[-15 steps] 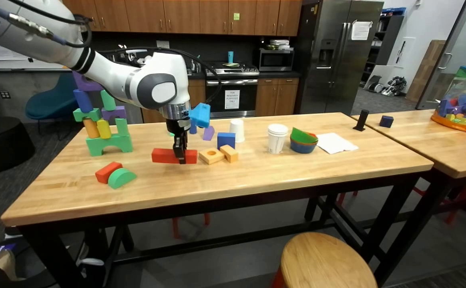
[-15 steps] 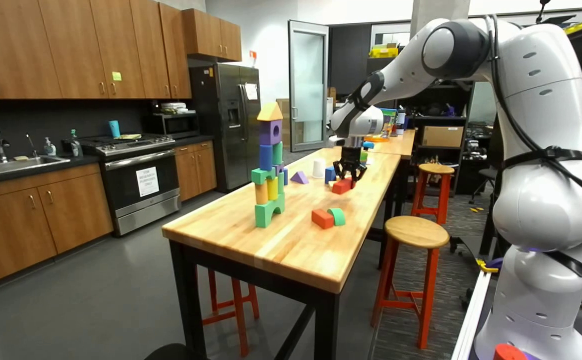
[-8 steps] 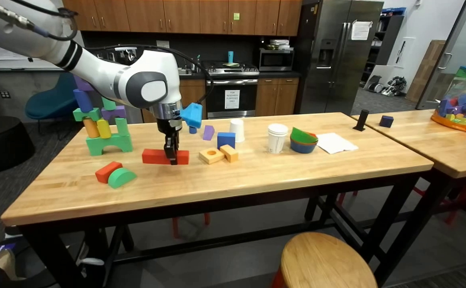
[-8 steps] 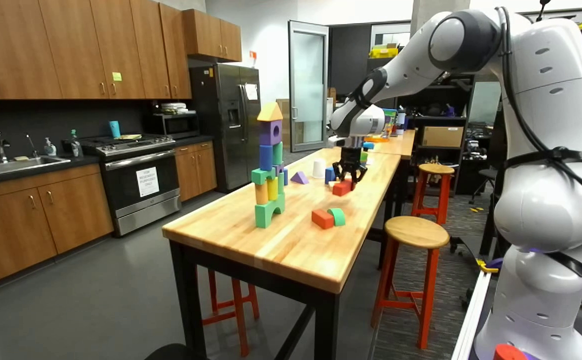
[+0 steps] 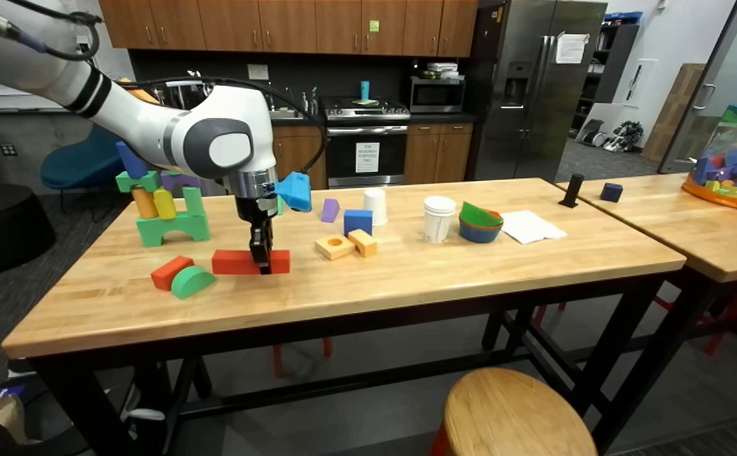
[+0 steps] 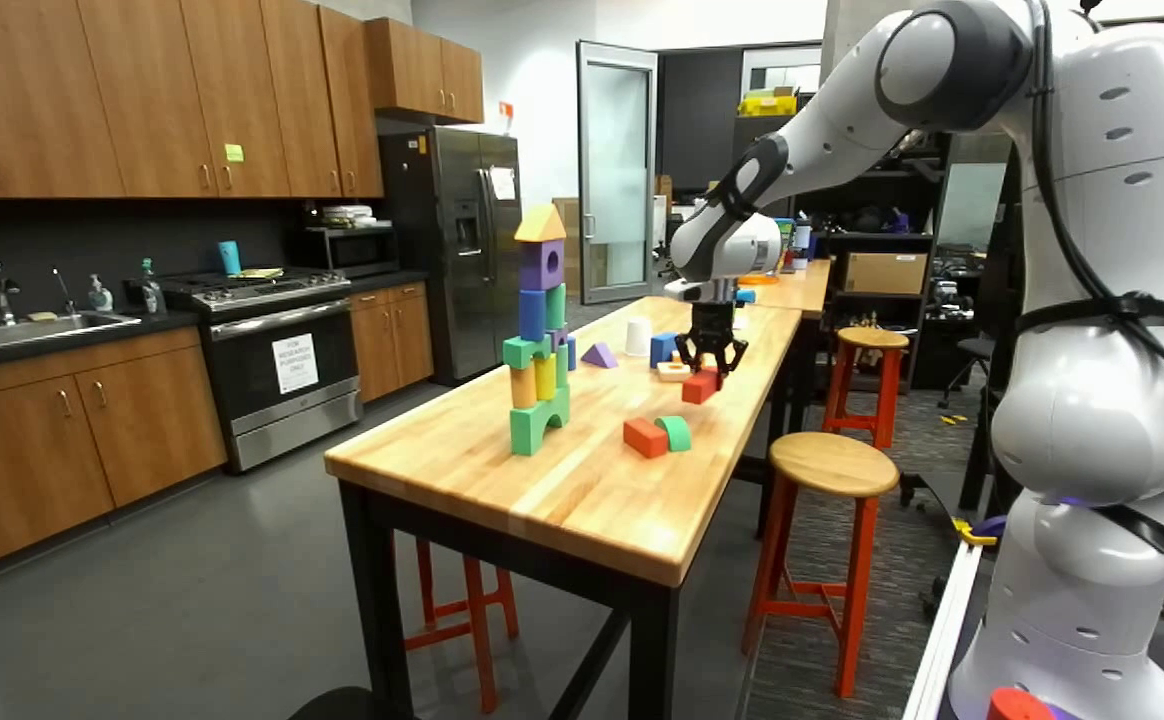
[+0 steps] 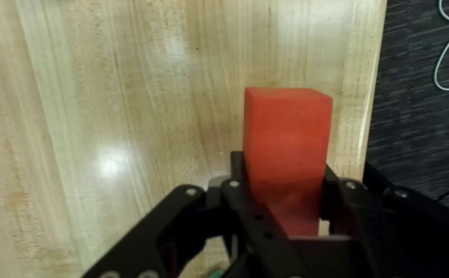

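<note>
Your black gripper (image 7: 284,173) pinches the long red rectangular block (image 7: 289,133) (material unclear); bumping either end could twist it.

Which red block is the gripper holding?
The long red block, clamped in the gripper. The other red block on the table sits ungripped beside the green half-round block.

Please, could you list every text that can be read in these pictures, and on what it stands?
"FOR RESEARCH PURPOSES ONLY": the paper sign on the oven door.
Too small or blurred to read: any other writing, as on the refrigerator sheet, cabinet note, backsplash paper and cardboard box.
</note>
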`<action>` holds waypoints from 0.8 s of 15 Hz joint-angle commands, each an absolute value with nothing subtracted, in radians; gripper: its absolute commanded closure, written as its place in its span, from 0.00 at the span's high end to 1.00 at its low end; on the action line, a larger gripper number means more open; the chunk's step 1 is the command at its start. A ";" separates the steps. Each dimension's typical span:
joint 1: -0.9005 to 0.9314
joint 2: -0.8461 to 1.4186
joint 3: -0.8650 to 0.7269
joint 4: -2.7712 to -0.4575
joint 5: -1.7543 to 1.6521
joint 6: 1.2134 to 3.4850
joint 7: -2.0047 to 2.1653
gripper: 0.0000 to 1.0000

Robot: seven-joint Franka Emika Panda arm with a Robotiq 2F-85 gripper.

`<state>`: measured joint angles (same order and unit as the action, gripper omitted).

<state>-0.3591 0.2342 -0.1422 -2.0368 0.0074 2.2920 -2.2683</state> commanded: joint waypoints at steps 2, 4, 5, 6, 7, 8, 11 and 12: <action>-0.345 0.202 -0.172 -2.079 -0.036 2.307 -2.282 0.16; -0.344 0.207 -0.176 -2.079 -0.034 2.311 -2.276 0.16; -0.343 0.210 -0.177 -2.079 -0.036 2.316 -2.272 0.16; -0.343 0.212 -0.179 -2.079 -0.038 2.322 -2.269 0.16; -0.343 0.214 -0.179 -2.078 -0.032 2.328 -2.264 0.16; -0.342 0.216 -0.181 -2.080 -0.033 2.340 -2.257 0.16; -0.333 0.228 -0.192 -2.089 -0.068 2.390 -2.196 0.16; -0.332 0.230 -0.195 -2.094 -0.078 2.404 -2.182 0.16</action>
<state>-0.3520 0.2339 -0.1747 -2.0715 -0.0426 2.3580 -2.2349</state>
